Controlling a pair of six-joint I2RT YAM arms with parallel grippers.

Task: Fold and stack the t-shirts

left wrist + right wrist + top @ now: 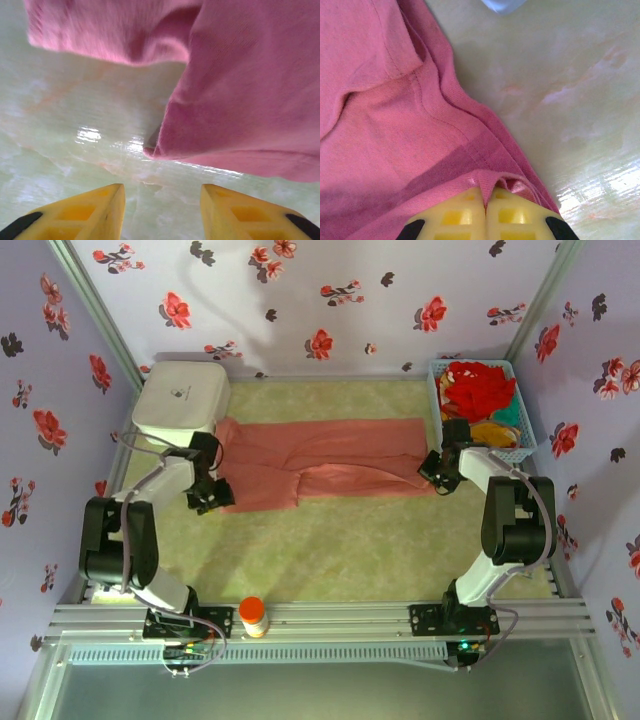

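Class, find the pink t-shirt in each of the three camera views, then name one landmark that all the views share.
Top view: pink t-shirt spread across the table's middle, between the two arms.
Left wrist view: pink t-shirt at upper right, its edge just beyond the open left gripper.
Right wrist view: pink t-shirt over the left half, hem pinched in the shut right gripper.
Shared landmark: the pale green table beside the shirt.

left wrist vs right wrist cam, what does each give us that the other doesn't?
Left wrist: left gripper open over bare table, with the pink t-shirt lying loose just ahead of it, untouched. Right wrist: right gripper shut on a fold of the shirt's hem; a pale-blue corner at the top edge, likely the basket. Both: the same shirt on the glossy green table.
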